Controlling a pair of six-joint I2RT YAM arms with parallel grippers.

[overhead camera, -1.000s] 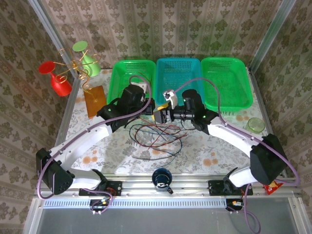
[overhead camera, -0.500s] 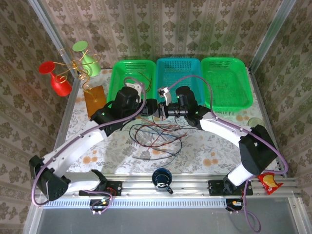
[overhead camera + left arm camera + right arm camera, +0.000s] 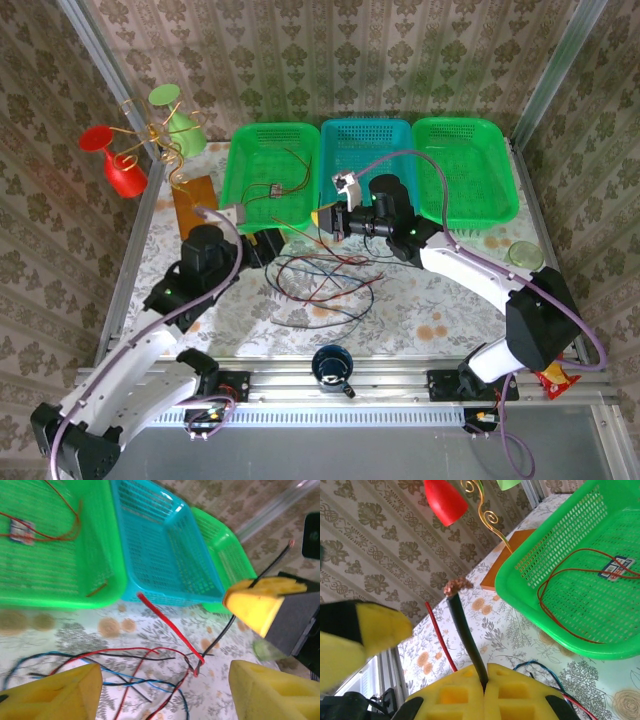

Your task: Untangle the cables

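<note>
Found table [image 3: 430, 300] under a floral cover. Noted three baskets in a row along its far edge: left green basket [image 3: 255, 155], blue basket [image 3: 366, 126] in the middle, right green basket [image 3: 466, 124].

Found left fingers [image 3: 55, 695] spread wide and empty, high over the table, just in front of the left green basket. Found right fingers [image 3: 520, 692] pressed together on a black cable [image 3: 462, 625], in front of the blue basket.

Noted loose tangle of cables [image 3: 320, 280], red, blue and black, lying on the table between the two arms, on the near side of the baskets. Noted one red cable [image 3: 170, 625] standing up out of the tangle beside the black cable. Found a thin red wire [image 3: 280, 185] with a small tag lying inside the left green basket. Seen bare copper tip [image 3: 456, 586] on the black cable, clear of the right fingers.
</note>
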